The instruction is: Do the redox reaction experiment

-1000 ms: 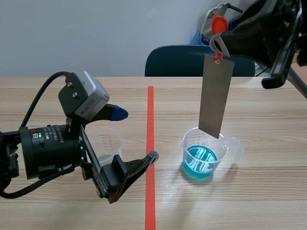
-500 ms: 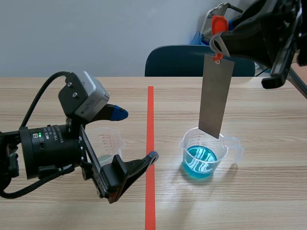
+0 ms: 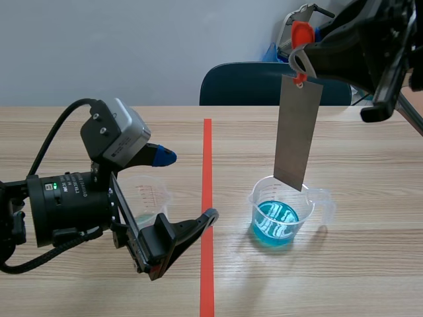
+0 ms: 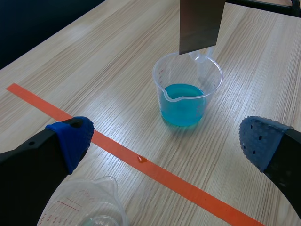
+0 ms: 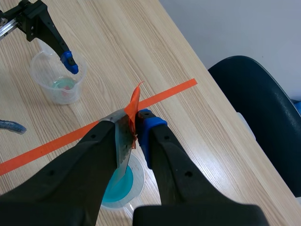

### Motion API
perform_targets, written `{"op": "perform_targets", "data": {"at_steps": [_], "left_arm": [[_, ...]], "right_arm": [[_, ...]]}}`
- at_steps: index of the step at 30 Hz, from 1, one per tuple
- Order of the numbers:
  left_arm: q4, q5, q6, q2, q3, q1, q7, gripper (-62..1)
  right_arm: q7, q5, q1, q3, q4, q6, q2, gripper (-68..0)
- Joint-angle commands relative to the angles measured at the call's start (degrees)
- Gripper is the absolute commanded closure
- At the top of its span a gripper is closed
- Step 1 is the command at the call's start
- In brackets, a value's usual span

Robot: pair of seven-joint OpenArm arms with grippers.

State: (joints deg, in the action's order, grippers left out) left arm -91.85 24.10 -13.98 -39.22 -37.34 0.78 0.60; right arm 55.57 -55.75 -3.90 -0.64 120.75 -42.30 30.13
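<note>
Pinching a grey metal strip point(image 3: 298, 132) by the orange-red tab at its top end in the right tool point(image 3: 305, 63), pads pressed onto the tab just above the metal. Hangs nearly upright over the beaker of blue liquid point(image 3: 259, 201), with the lower edge about level with the rim and, seen from the left wrist, not yet in the liquid. Looks thin, stiff and light: should neither sag nor pull hard on the grip. Could swing below the pads, though, hanging from the tab, so best gripped high, by the tab, leaving the lower length free to be wetted. Calls for a straight lowering through the beaker's mouth. Would likely tip or shove so light a clear plastic beaker if caught on the rim or the spout, and spill the liquid. Standing low on the other side of the orange-red tape line point(image 3: 207, 198), the left tool point(image 3: 185, 187), fingers spread wide and gripping nothing. Just beside it, nearly under it in its own wrist view, a second clear beaker point(image 3: 151, 195) with only a faint greenish trace at the bottom. Well apart from the blue beaker, both of these, and not in the strip's way down. Beyond the far edge of the tabletop point(image 3: 370, 264), a dark blue chair point(image 3: 264, 82), likewise out of the way.
</note>
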Motion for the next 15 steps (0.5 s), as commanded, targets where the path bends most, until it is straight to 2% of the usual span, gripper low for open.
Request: {"op": "perform_targets", "data": {"at_steps": [1, 15], "left_arm": [[-0.46, 0.35, -0.28, 0.15, 0.42, 0.04, -0.98, -62.3], [-0.46, 0.35, -0.28, 0.15, 0.42, 0.04, -0.96, -62.3]], "right_arm": [[-1.05, -0.2, -0.57, -0.2, 0.74, -0.42, 0.15, -0.6], [-1.53, 0.04, -0.55, -0.2, 0.72, -0.42, 0.15, -0.6]]}}
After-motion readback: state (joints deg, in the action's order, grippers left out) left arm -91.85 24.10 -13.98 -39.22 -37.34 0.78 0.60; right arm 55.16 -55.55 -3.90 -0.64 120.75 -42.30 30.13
